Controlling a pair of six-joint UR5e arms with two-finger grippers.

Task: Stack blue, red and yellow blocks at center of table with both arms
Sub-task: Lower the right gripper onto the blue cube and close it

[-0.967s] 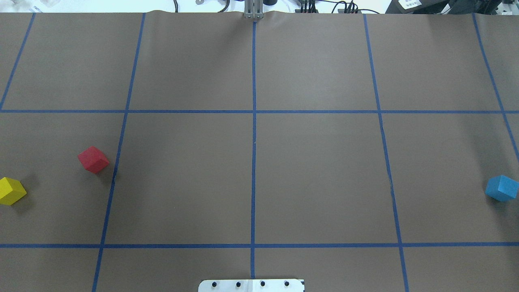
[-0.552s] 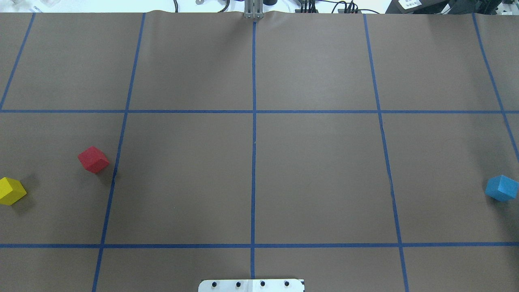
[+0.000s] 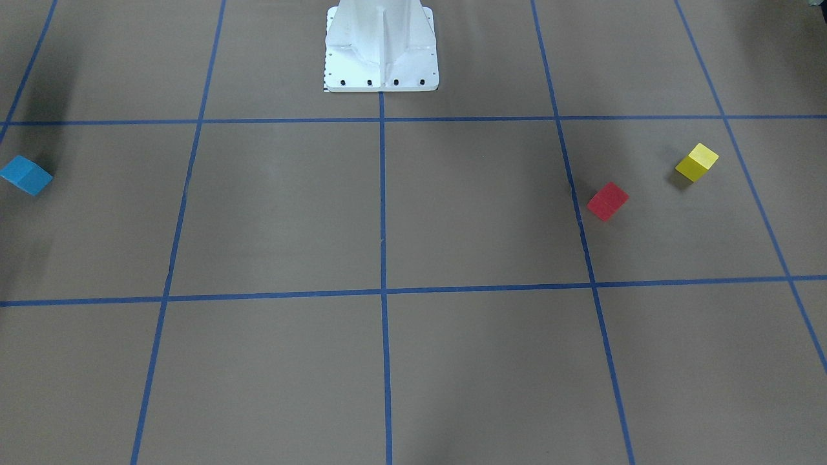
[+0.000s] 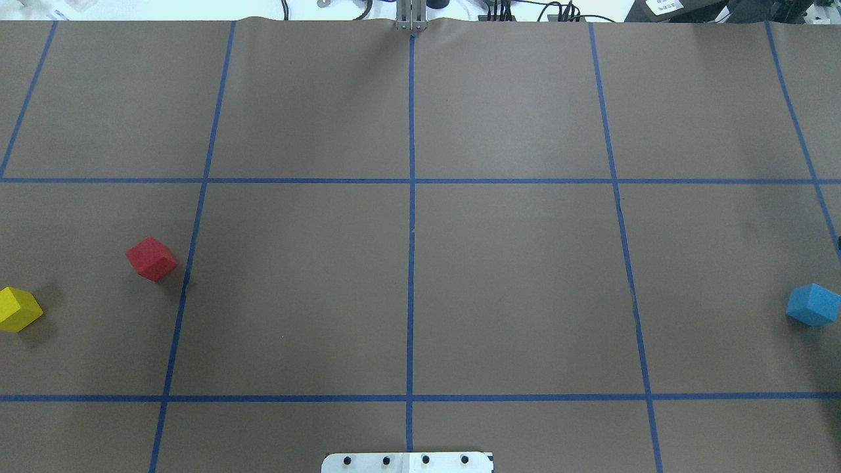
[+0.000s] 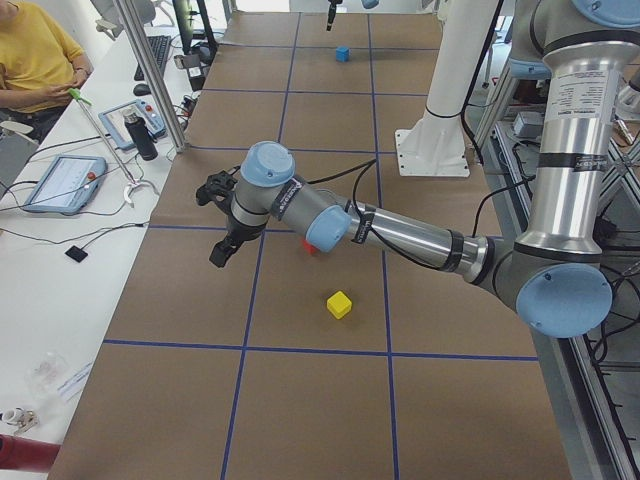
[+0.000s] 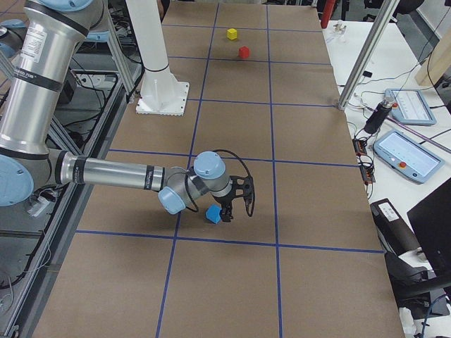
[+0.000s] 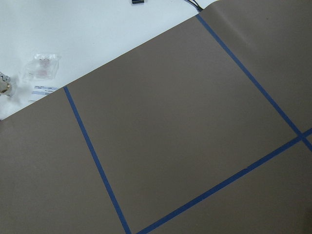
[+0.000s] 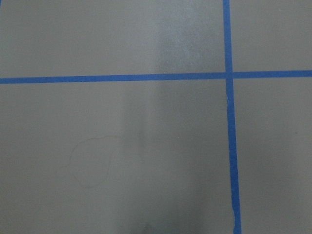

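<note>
Yellow comes first: the small yellow cube block [image 4: 18,309] sits farthest to the left of the white metal pedestal plate [image 4: 407,462]. The small red cube block [image 4: 152,259] is nearer that pedestal on the same side, the two apart on the brown paper table cover [image 4: 295,295]. The left gripper [image 5: 220,252] hangs beyond the red cube from the pedestal; its fingers are wide apart. Straight ahead of the pedestal no block lies, so nothing is stacked yet. Far to the pedestal's right rests the small blue cube block [image 4: 813,305], the right gripper [image 6: 236,210] just beside it, its fingers equally wide apart.

Likely trouble:
- Each cube lies askew to the blue tape grid [image 4: 411,263], so fingers meeting corners could spin one away.
- A nudge could shove the blue cube farther out.
- Both arms converging ahead of the pedestal could collide.
</note>
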